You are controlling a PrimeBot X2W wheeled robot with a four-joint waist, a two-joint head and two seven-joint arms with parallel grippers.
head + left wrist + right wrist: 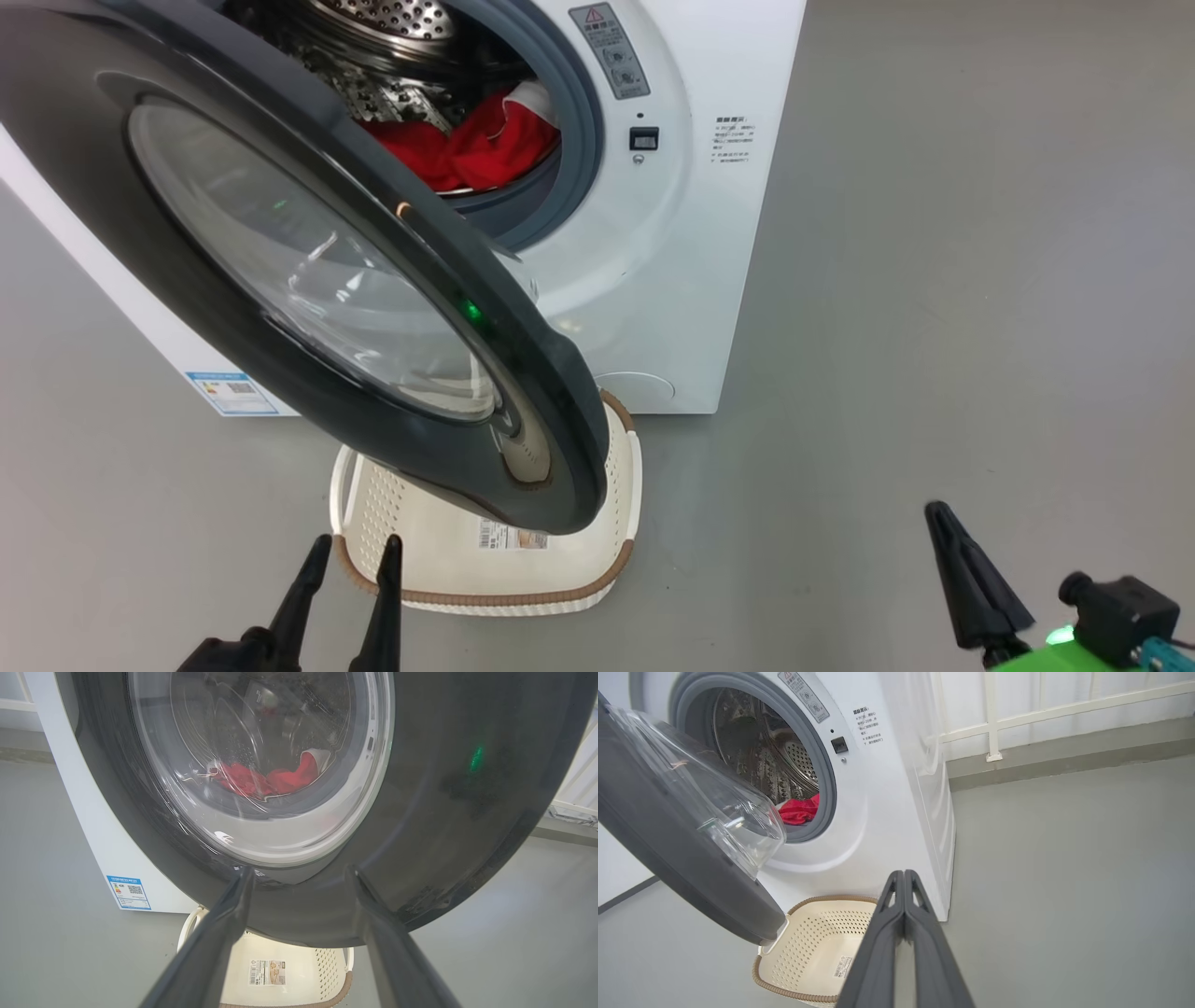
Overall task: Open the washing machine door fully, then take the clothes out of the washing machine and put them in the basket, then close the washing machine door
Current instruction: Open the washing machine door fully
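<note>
The washing machine door (308,271) with its black rim and glass bowl stands swung partly open over the basket (597,569). Red clothes (467,149) lie in the drum of the white washing machine (672,280). My left gripper (355,551) is open at the lower left, near the basket's front rim and just below the door. In the left wrist view the door (444,812) looms close ahead of my open left gripper (299,872), the clothes (261,777) seen through the glass. My right gripper (938,509) is shut on nothing, out over bare floor; its wrist view shows it (903,872), the clothes (798,809) and the basket (808,947).
Grey floor spreads wide to the right of the machine. A wall with a white rail (1064,714) runs behind. A blue label sticker (229,392) sits low on the machine's front.
</note>
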